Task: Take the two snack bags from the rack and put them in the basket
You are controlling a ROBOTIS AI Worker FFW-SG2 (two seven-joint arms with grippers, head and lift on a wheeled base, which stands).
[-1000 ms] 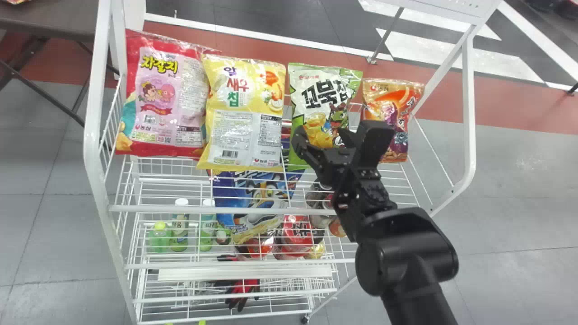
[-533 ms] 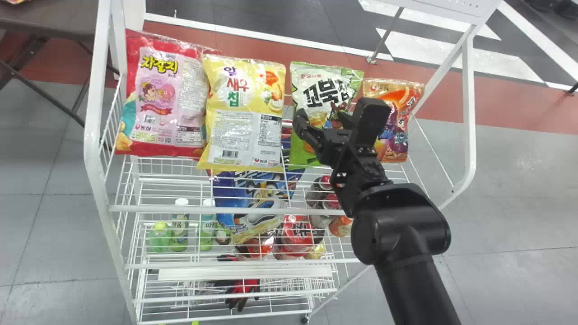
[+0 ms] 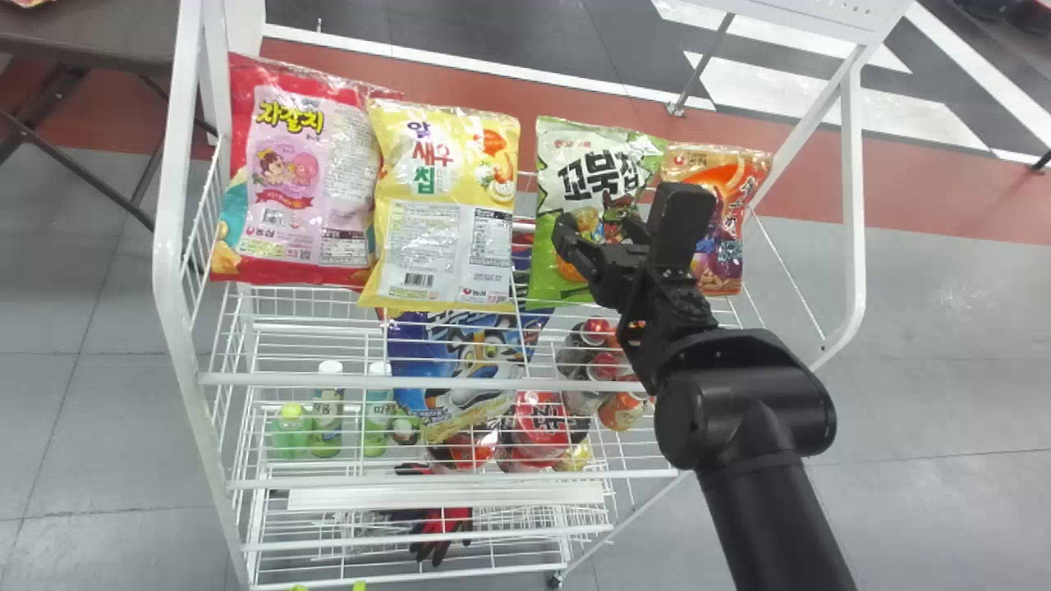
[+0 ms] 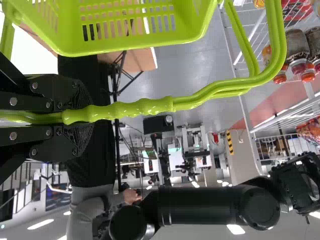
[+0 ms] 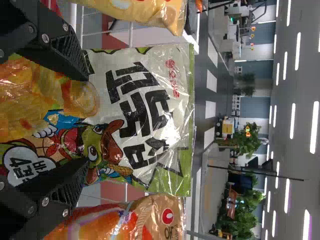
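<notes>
four snack bags are lined up on upper part of rack [image 3: 167,246]: red bag [image 3: 349,90], yellow bag [image 3: 443,254], green bag [image 3: 566,148], orange bag [image 3: 727,271], left to right. right pincer [image 3: 626,215] is held at lower half of green bag, fingers spread apart. basket [image 4: 125,48] is held by green handle [image 4: 200,102], clamped in left pincer [image 4: 82,117].

Tight on both sides of the right hand [image 3: 626,217]
The green bag [image 3: 587,148] blocks the way straight ahead of it. Left of the hand, a slim gap parts that bag from the yellow bag [image 3: 443,246]; to the right, the orange bag [image 3: 722,267] crowds its edge. The rack's white rail [image 3: 361,381] crosses under the arm.
</notes>
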